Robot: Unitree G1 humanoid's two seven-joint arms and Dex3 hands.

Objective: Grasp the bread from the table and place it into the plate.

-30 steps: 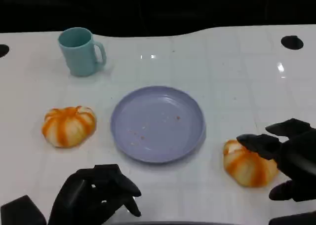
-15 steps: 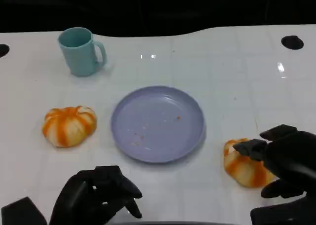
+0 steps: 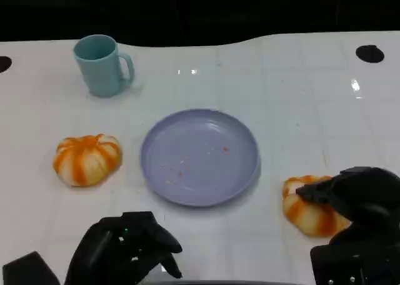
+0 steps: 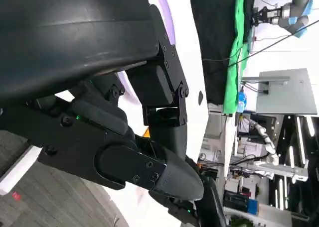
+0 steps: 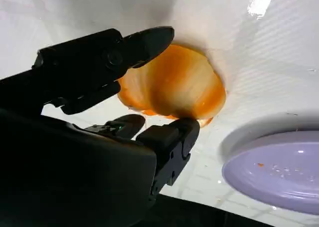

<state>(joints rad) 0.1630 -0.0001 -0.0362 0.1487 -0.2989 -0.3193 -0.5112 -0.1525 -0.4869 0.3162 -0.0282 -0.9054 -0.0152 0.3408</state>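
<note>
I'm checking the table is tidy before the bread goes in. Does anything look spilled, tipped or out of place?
Only small things: the plate has a few reddish crumbs or specks on it. The mug stands upright, and both breads, one left of the plate and one at the right hand, look whole.

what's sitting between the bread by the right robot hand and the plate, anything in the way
Nothing visible. The bread lies on bare white table just beside the plate, with only a strip of tabletop between them. The right robot hand is already around it. The cup and the other bread lie elsewhere.
</note>
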